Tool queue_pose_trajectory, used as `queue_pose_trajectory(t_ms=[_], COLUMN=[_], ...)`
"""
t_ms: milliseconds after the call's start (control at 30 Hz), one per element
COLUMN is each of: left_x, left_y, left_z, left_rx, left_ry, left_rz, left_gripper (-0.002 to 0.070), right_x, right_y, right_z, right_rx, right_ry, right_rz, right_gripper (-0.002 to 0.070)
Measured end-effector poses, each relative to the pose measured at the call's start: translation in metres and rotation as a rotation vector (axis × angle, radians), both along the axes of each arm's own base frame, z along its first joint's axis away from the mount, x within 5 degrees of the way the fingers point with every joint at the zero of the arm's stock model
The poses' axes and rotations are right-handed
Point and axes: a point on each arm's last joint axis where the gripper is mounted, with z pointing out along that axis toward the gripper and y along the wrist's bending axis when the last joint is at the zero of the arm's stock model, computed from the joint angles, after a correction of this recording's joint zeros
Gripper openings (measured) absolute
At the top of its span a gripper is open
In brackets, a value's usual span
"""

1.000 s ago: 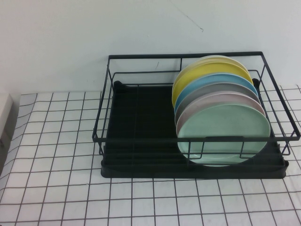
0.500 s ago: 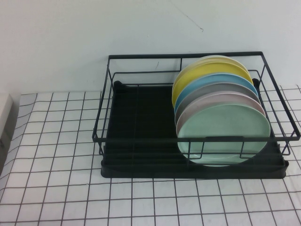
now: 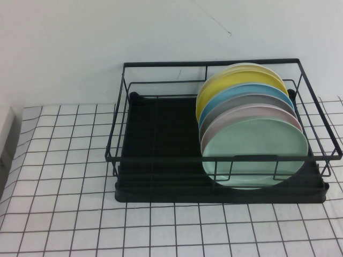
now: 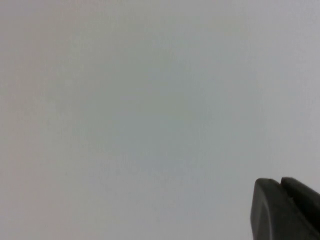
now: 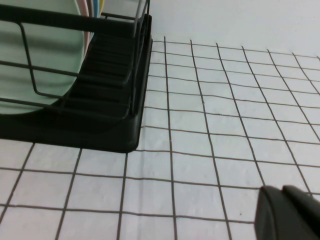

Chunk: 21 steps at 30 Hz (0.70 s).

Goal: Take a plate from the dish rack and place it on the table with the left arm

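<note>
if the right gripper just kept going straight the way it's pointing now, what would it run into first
Probably the table: the right gripper looks down along the bare grid cloth, with the dish rack and the plate off to one side. Depth is unclear. The left gripper faces only blank white.

A staged test bench — grid-cloth table (image 3: 64, 214), bare white wall (image 3: 80, 48), lone dish rack (image 3: 161, 134).

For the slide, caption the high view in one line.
Mint-green plate stands frontmost in the black dish rack on the gridded table; neither gripper in view.
</note>
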Motion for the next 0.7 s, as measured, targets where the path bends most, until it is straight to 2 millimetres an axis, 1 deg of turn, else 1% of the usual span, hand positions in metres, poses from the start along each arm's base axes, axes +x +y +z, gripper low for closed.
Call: queue_pose_trajectory(t_ms=[133,233,300,400,467,567,633,700], left_x=[0.001,0.003,0.001,-0.002,0.002,0.017,0.030,0.048], left_y=[0.000,-0.002,-0.002,-0.003,-0.004,-0.006,-0.009,-0.014], left_z=[-0.001,0.000,0.014,0.046,0.067,0.089,0.101,0.112], left_rx=[-0.007,0.005,0.036,0.087,0.105,0.137,0.161,0.202], left_ry=[0.017,0.168,0.232,0.315,0.386,0.547,0.648,0.744], left_rz=[-0.004,-0.020,-0.020,-0.013,-0.015,-0.030,-0.053,-0.099], left_gripper=[-0.0004,-0.0004,-0.0004,-0.0004,-0.0004,-0.0004,-0.0004,-0.0004], right_x=[0.000,0.000,0.000,0.000,0.000,0.000,0.000,0.000], right_y=[0.000,0.000,0.000,0.000,0.000,0.000,0.000,0.000], right_z=[0.000,0.000,0.000,0.000,0.000,0.000,0.000,0.000], right_rx=[0.000,0.000,0.000,0.000,0.000,0.000,0.000,0.000], right_ry=[0.000,0.000,0.000,0.000,0.000,0.000,0.000,0.000], right_rz=[0.000,0.000,0.000,0.000,0.000,0.000,0.000,0.000], right_gripper=[-0.0003,-0.0003,-0.0003,-0.0003,-0.0003,-0.0003,-0.0003,-0.0003])
